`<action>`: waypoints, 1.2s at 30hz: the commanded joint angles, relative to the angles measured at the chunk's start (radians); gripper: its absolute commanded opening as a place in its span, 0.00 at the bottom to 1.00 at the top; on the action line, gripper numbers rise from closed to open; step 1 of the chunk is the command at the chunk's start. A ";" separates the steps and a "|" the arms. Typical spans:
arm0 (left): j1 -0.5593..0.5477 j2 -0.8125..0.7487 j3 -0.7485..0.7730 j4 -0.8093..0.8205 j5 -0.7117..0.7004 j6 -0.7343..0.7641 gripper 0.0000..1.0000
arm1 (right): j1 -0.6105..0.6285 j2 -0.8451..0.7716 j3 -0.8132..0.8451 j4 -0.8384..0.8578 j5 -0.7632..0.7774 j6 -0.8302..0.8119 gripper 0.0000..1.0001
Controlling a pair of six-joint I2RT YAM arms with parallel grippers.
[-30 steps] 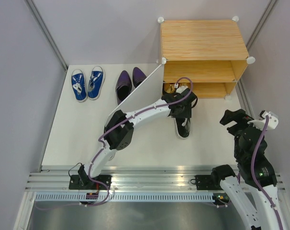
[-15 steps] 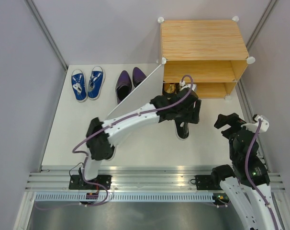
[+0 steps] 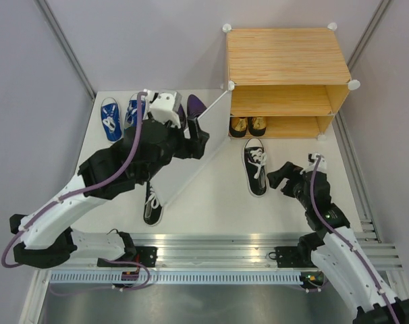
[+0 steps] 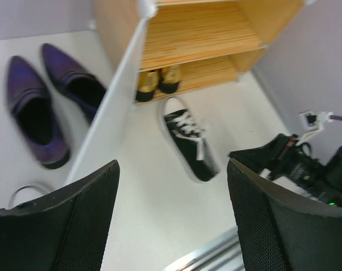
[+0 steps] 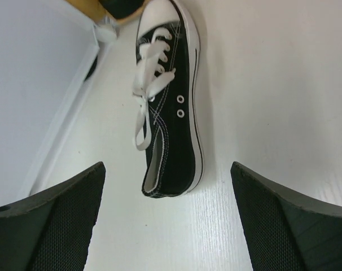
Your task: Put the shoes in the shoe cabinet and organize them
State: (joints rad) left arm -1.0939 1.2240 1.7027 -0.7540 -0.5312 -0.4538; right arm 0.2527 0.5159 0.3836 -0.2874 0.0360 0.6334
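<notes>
One pair, the gold shoes (image 3: pixel 249 125), is shelved low in the shoe cabinet (image 3: pixel 285 57); black shoes (image 3: pixel 256 167), blue sneakers (image 3: pixel 111 120) and purple dress shoes (image 4: pixel 33 110) lie on the surface (image 3: pixel 211 202). Left hand (image 4: pixel 172 169) and right hand (image 5: pixel 168 167) are spread, empty.

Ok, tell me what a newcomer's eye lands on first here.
The wood-grain shoe cabinet stands at the far right of the table, its white door panel swung open and gold shoes on its lower shelf. In front of it lies a lone black sneaker with white laces, the open right gripper just beside it. A second black sneaker lies left of the door, partly under the left arm.
</notes>
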 commanded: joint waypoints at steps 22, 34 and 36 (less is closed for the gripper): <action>0.017 -0.698 -0.692 0.146 -0.592 0.147 0.86 | 0.284 0.578 0.093 0.361 0.281 -0.156 0.98; 0.017 -0.661 -0.699 0.151 -0.547 0.149 0.89 | 0.295 0.821 0.086 0.570 0.223 -0.204 0.98; 0.017 -0.658 -0.699 0.151 -0.544 0.150 0.89 | 0.302 0.838 0.098 0.573 0.223 -0.204 0.98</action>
State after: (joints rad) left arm -1.0775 0.5583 1.0065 -0.6365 -1.0912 -0.3424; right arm 0.5423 1.3315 0.4480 0.1932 0.2737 0.4538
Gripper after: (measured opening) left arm 0.887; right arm 0.982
